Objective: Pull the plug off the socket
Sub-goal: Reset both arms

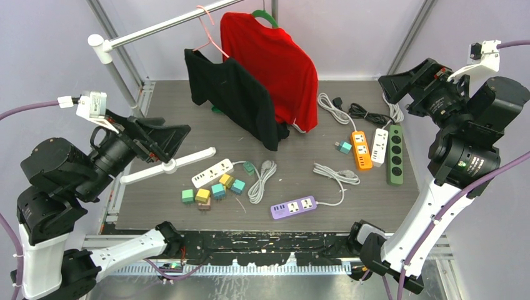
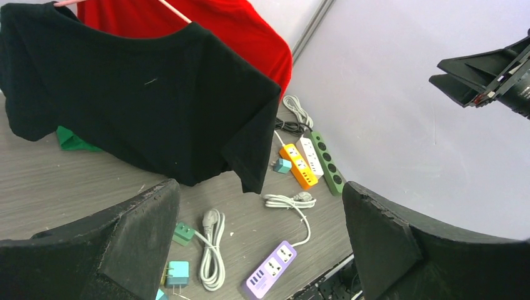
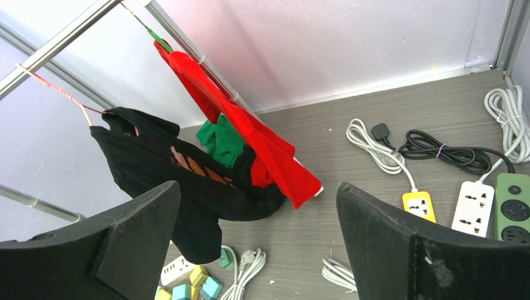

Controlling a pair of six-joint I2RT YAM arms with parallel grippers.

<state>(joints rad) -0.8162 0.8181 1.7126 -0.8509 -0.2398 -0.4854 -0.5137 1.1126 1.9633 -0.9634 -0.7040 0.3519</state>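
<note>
Grey table (image 1: 294,178) inside pale-walled booth. Black shirt (image 1: 234,100) and red shirt (image 1: 275,62) hang from rail (image 1: 162,25). Left gripper (image 1: 175,142) and right gripper (image 1: 390,92) raised, fingers spread wide, empty. Teal plug (image 1: 342,147) touches orange power strip (image 1: 361,149), right of centre.

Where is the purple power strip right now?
Seen from above, the purple power strip lies at the near edge of the table, around the middle, just right of the coiled white cable.
</note>
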